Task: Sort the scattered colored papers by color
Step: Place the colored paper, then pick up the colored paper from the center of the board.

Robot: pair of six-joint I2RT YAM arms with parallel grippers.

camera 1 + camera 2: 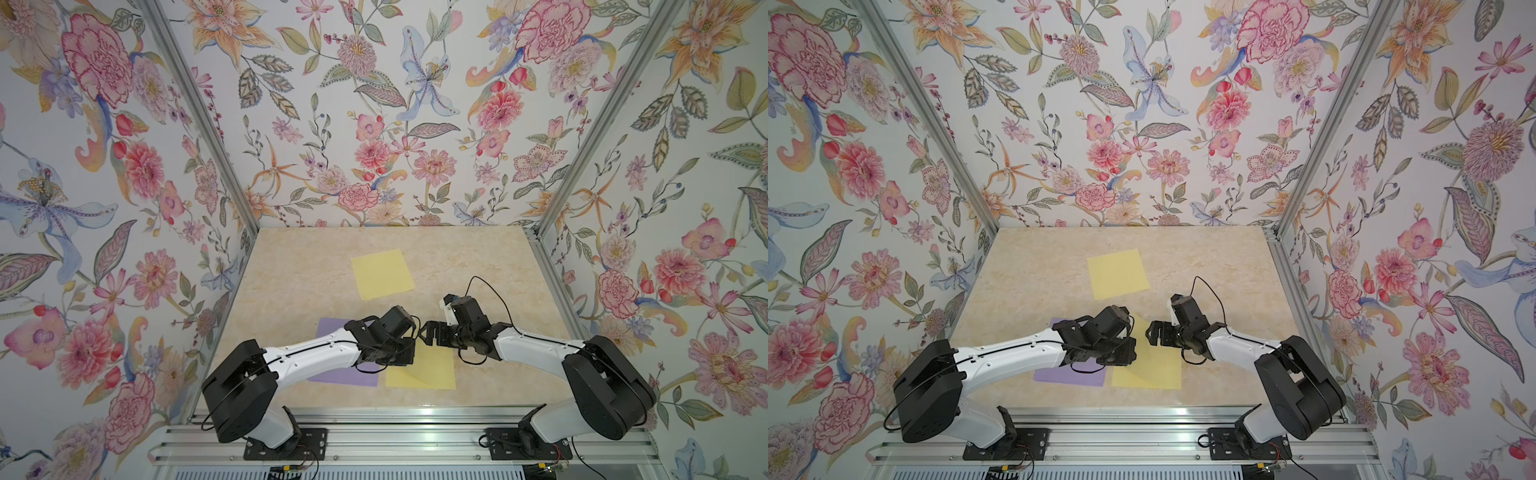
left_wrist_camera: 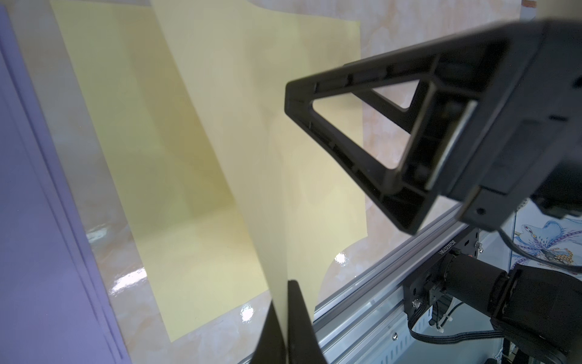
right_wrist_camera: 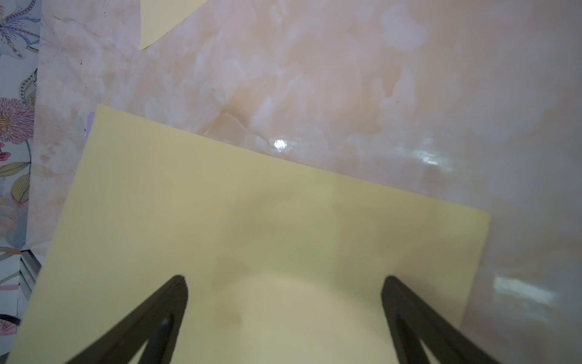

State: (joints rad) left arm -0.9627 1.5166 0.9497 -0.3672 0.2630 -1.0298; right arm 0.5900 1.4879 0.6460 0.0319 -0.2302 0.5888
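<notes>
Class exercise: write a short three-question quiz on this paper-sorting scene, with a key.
1. True or false: the left gripper is shut on a thin pale yellow paper sheet.
2. The right gripper has its jaws: A) open, B) shut, C) out of view.
3. Fill in: the flat rectangular sheet lying alone on the beige marbled tabletop, farthest from the arm bases, is pale ____.
Key: 1 true; 2 A; 3 yellow.

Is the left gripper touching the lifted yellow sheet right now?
Touching. In the left wrist view the left gripper is shut, and its fingers pinch the edge of the lifted yellow sheet, which runs straight down between them.
</notes>
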